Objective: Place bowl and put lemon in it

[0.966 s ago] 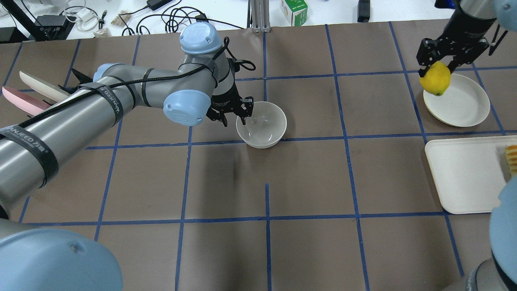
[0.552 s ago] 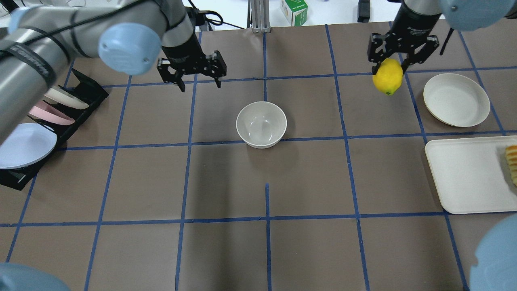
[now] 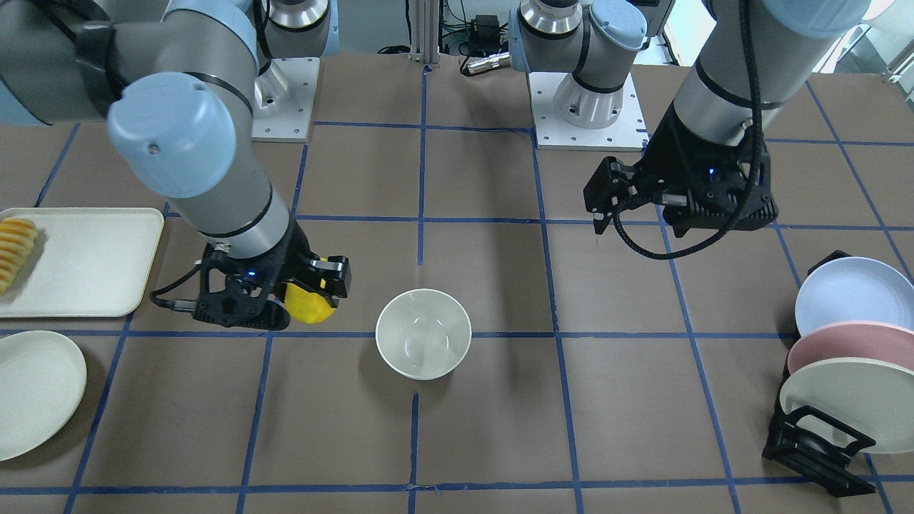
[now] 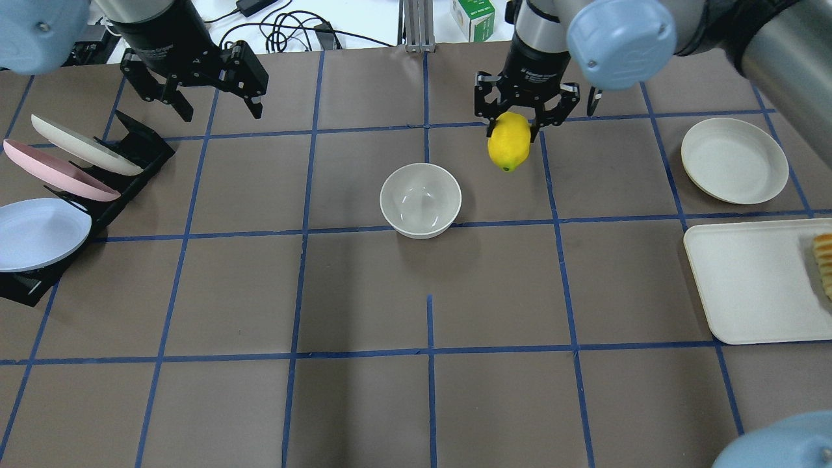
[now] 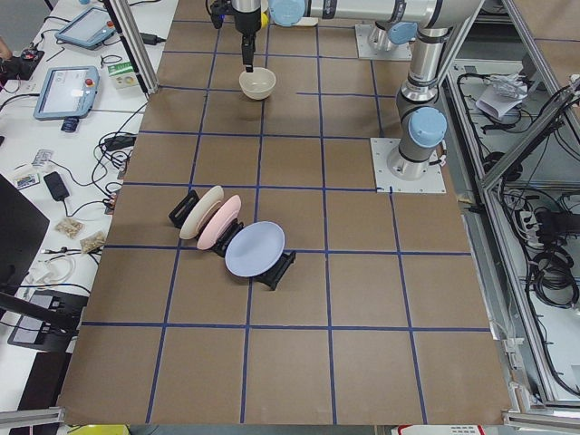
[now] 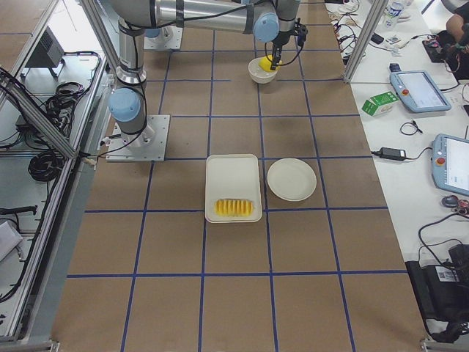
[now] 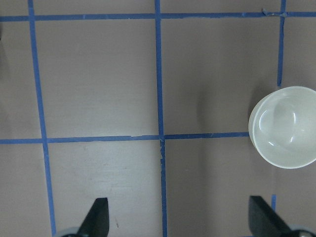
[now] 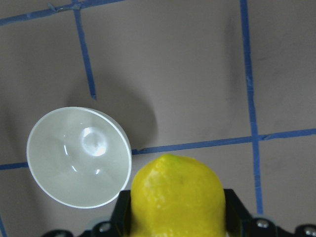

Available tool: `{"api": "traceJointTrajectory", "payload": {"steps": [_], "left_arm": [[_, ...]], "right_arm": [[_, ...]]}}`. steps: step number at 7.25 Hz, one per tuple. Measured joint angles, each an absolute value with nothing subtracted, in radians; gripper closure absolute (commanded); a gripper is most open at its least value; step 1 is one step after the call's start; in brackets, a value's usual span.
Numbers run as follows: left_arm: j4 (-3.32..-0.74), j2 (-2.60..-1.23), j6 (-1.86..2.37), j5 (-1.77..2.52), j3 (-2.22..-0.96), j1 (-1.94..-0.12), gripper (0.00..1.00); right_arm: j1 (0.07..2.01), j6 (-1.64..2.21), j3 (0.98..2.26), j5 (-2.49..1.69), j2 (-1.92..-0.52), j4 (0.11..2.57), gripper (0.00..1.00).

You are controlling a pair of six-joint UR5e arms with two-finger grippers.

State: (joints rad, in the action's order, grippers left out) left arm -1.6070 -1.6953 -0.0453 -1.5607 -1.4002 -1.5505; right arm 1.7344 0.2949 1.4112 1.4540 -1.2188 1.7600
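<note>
Right jaws clamped on the lemon (image 4: 509, 143), which hangs between and below them, clear of the table (image 4: 364, 292). The bowl (image 4: 420, 200) stands upright on the table, lower than these jaws and just beside them, on the side toward the left jaws; the lemon is not over it. Left jaws spread wide, grasping nothing, well apart from the bowl. A plate rack (image 4: 140, 140) stands near them.

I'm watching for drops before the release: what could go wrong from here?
The lemon is beside the bowl, not over it; releasing now would likely send it rolling across the table. The right hand grips only its upper end, so it may slip. Nothing holds the bowl, so a low pass could knock it.
</note>
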Motion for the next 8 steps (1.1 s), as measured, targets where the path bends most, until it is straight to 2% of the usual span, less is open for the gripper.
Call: {"api": "traceJointTrajectory", "payload": {"steps": [3,8], "left_arm": [[-1.614,-1.673,-0.042,-1.570,-1.426,-1.549,0.00],[-1.617,-1.667,-0.037,-1.573,-1.431,-1.552,0.00]], "right_arm": [[1.861,0.392,1.413,1.451,-1.104,1.926,1.00],[1.889,0.426,1.417,1.442,-0.997,1.968,1.00]]}}
